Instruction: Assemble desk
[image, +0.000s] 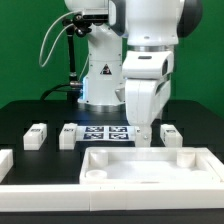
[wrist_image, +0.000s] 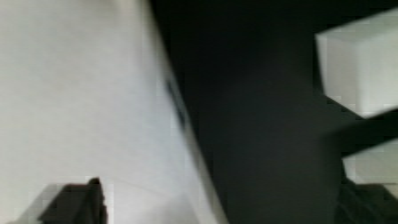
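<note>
The desk slab (image: 150, 165), large, white, with a recessed middle and raised rim, lies flat at the front of the black table. My gripper (image: 143, 134) hangs fingers down just over its far rim, open and empty. In the wrist view the slab (wrist_image: 71, 100) fills one side and its edge runs between my two dark fingertips (wrist_image: 75, 206), with my gripper (wrist_image: 222, 215) wide apart around it. White leg posts lie in a row behind the slab: two at the exterior view's left (image: 35, 135) (image: 68, 134) and two at its right (image: 170, 133). A blurred white post (wrist_image: 363, 58) shows beside the slab.
The marker board (image: 108, 133) lies flat between the posts, just behind the slab. A long low white rail (image: 60, 205) runs along the table's front, and another rail piece (image: 5, 162) sits at the exterior view's left. The robot base (image: 100, 75) stands at the back.
</note>
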